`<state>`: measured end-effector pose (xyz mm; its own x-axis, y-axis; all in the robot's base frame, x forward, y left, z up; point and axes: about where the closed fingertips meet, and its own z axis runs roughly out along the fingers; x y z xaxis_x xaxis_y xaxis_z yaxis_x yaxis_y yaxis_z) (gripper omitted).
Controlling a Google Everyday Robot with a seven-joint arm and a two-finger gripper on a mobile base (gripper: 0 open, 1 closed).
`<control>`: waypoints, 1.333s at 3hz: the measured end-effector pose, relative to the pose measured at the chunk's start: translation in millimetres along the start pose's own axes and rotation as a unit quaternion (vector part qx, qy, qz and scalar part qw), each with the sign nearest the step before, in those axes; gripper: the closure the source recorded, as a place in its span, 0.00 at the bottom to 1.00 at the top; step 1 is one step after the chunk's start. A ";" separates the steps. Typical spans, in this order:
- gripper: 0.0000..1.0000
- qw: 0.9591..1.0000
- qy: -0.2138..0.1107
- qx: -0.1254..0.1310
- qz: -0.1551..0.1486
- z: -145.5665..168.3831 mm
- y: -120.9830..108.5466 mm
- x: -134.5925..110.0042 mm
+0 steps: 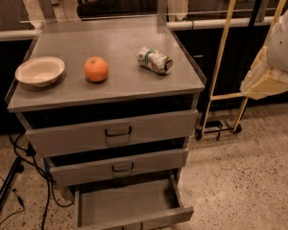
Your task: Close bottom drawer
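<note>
Nothing of the job looks done from where I stand: the bottom drawer (127,202) hangs pulled well out of the cabinet, open and bare inside, far below the gripper (260,83) and across towards the cabinet. The gripper hangs up at the side, well apart from any handle, and I cannot tell whether it is released or clenched. By my reckoning the whole approach and push are left. The middle drawer (120,166) and top drawer (149,126) also stand a little ajar. On the cabinet top (115,40), about level with the gripper, sit a bowl (40,71), an orange (96,69) and a dented can (155,60) on its side. A yellow hand truck (220,61) stands just beside the gripper, above the speckled floor (240,176).
</note>
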<state>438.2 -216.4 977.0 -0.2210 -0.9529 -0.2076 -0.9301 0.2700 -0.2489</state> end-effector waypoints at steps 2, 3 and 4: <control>1.00 0.999 -0.009 -0.007 0.030 35.2 36.2 4.4; 1.00 0.997 -0.015 -0.048 0.053 85.1 85.2 9.0; 1.00 0.991 -0.017 -0.110 0.078 144.2 138.1 13.5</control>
<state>349.0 -172.1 803.4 -0.3611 -0.8953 -0.2609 -0.9274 0.3741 0.0000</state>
